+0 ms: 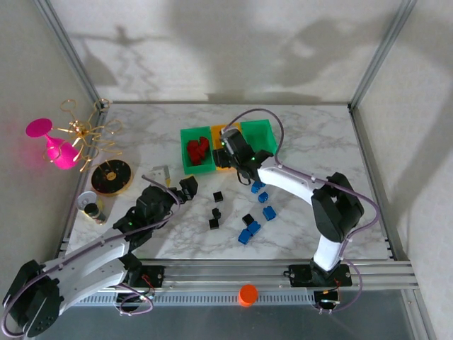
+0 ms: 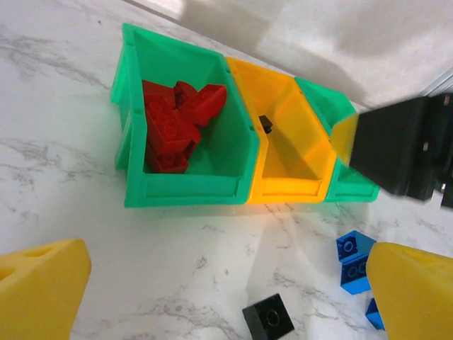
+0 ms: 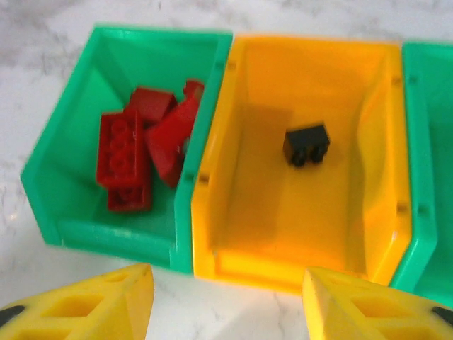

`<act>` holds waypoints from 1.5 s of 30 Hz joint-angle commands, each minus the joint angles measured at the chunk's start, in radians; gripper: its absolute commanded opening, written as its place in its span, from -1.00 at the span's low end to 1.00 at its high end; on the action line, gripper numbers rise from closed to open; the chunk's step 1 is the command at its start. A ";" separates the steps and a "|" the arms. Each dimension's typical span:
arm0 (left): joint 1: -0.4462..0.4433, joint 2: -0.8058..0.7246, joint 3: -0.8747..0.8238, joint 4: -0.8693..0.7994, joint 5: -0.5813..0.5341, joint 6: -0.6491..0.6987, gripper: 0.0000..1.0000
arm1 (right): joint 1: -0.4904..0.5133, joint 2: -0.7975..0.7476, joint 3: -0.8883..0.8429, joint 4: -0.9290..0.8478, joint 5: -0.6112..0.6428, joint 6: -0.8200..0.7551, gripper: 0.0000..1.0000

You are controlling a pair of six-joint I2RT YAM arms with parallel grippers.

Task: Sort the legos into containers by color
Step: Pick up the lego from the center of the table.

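Over the yellow-orange bin point(image 3: 262, 212), the right gripper point(image 3: 226, 312) hangs with its fingers apart and nothing between them. One black brick point(image 3: 306, 145) lies on the bin floor below, so the step in hand looks like the drop of that brick. To finish it well, I judge the gripper should keep its fingertips above the rim, so they do not catch a wall and shift the joined bins, and swing toward the loose black bricks point(image 1: 216, 212) on the marble table point(image 1: 318, 142). Red bricks point(image 3: 141, 149) sit in the left green bin point(image 3: 71, 127). Blue bricks point(image 1: 269, 212) lie on the table near the right arm and would suit the right green bin point(image 1: 262, 131). The left gripper point(image 2: 226, 283) hovers well above the table, spread wide and empty, with a lone black brick point(image 2: 269, 319) just ahead of it.
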 commanded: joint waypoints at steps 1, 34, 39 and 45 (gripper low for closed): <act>-0.007 -0.065 0.029 -0.150 0.031 -0.100 0.99 | 0.034 -0.034 -0.063 -0.018 0.003 0.049 0.20; -0.074 -0.096 0.082 -0.432 0.070 -0.249 0.99 | 0.221 0.152 -0.149 0.034 0.077 0.183 0.02; -0.076 -0.098 0.079 -0.428 0.070 -0.251 0.99 | 0.221 0.160 -0.145 0.041 0.073 0.175 -0.15; -0.076 -0.094 0.080 -0.425 0.070 -0.250 0.99 | 0.221 0.132 -0.150 0.035 0.083 0.171 -0.36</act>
